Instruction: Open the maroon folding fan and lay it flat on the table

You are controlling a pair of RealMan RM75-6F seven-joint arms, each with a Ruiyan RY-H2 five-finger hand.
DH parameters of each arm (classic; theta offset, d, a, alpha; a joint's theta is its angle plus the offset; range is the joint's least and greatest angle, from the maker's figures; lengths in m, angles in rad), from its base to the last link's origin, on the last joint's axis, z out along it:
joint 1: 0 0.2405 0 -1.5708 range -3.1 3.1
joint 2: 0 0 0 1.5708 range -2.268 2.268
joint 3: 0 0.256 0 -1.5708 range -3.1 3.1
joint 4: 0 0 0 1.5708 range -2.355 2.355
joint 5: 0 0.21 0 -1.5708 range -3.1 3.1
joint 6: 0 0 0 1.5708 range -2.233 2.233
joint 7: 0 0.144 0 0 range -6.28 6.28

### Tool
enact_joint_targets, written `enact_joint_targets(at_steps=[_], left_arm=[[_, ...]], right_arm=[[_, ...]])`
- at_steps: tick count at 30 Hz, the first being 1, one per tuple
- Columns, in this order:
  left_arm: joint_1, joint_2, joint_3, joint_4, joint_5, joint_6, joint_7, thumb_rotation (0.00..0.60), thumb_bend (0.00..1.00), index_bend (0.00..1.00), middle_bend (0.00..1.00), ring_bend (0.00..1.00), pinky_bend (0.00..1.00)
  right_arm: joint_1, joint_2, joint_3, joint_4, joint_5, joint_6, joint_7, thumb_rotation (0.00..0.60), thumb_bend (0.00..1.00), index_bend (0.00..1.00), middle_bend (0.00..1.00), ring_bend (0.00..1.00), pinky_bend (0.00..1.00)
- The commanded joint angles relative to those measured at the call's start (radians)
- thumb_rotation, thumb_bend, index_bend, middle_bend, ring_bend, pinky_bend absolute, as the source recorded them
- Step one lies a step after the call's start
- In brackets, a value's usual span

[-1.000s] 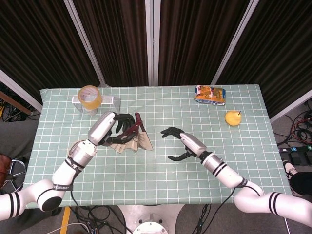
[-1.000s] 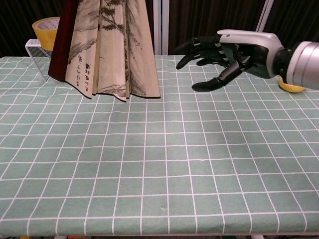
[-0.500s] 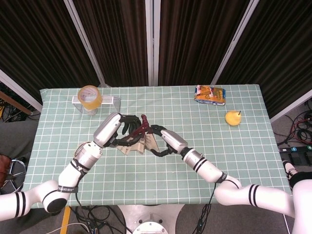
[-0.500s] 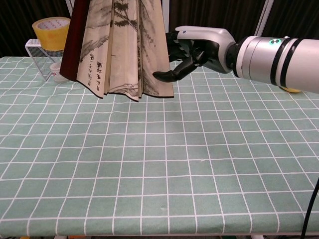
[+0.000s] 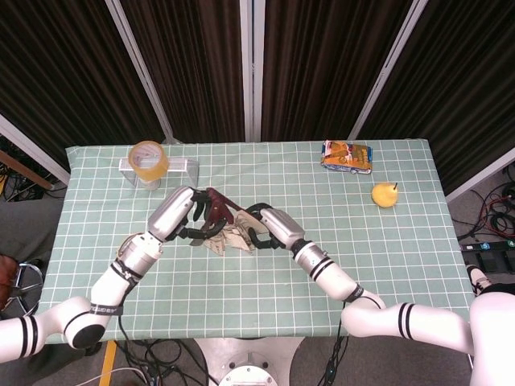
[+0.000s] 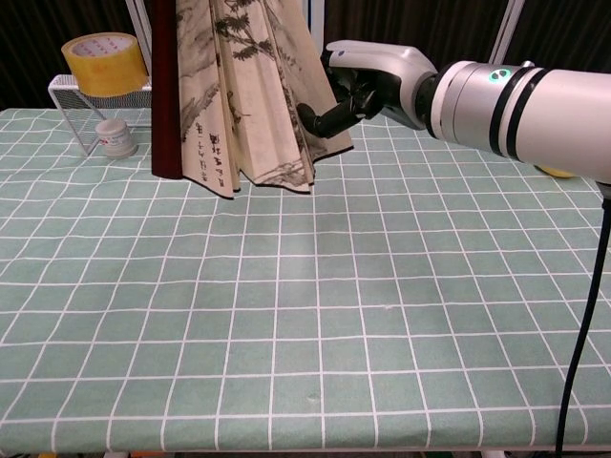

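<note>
Maroon fan [image 6: 243, 91] half spread, held upright above table [image 6: 315, 315], just in front of tape roll [image 5: 148, 157]; left hand [image 5: 187, 215] grips maroon end; right hand [image 6: 368, 86] pinches opposite paper edge — both grasping; pear [image 5: 385, 194] well right of fan.

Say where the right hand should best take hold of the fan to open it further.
Probably the free outer rib at the fan's right edge, approached from the right. The fan hangs partly spread above the table, the left hand holding its maroon left side. The right hand already has its fingers at that right edge, so pulling rightward should spread the folds.
</note>
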Motion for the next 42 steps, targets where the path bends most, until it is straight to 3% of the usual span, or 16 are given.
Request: enact_joint_targets(at_steps=[1, 8, 22, 31, 42], left_arm=[[0.001, 0.011, 0.009, 0.009, -0.004, -0.012, 0.006, 0.6, 0.47, 0.68, 0.72, 0.68, 0.76], [0.01, 0.045, 0.033, 0.036, -0.016, -0.03, 0.038, 0.6, 0.47, 0.68, 0.72, 0.68, 0.76], [0.0, 0.108, 0.064, 0.032, -0.007, -0.077, 0.129, 0.6, 0.48, 0.69, 0.74, 0.69, 0.79], [-0.033, 0.182, 0.087, 0.032, -0.07, -0.162, 0.3, 0.6, 0.47, 0.69, 0.73, 0.69, 0.79], [-0.048, 0.189, 0.097, -0.015, -0.173, -0.128, 0.552, 0.6, 0.47, 0.69, 0.72, 0.69, 0.79]], right_arm=[[-0.004, 0.017, -0.003, -0.014, 0.01, 0.014, -0.031, 0.6, 0.63, 0.64, 0.46, 0.17, 0.11], [-0.028, 0.069, -0.013, -0.05, 0.012, 0.053, -0.088, 0.6, 0.63, 0.65, 0.46, 0.18, 0.11], [-0.075, 0.112, -0.002, -0.066, -0.042, 0.114, -0.066, 0.6, 0.63, 0.65, 0.46, 0.18, 0.11], [-0.114, 0.196, 0.0, -0.1, -0.1, 0.173, -0.095, 0.6, 0.63, 0.65, 0.46, 0.18, 0.11], [-0.167, 0.305, -0.021, -0.181, -0.169, 0.229, -0.135, 0.6, 0.63, 0.65, 0.46, 0.18, 0.11]])
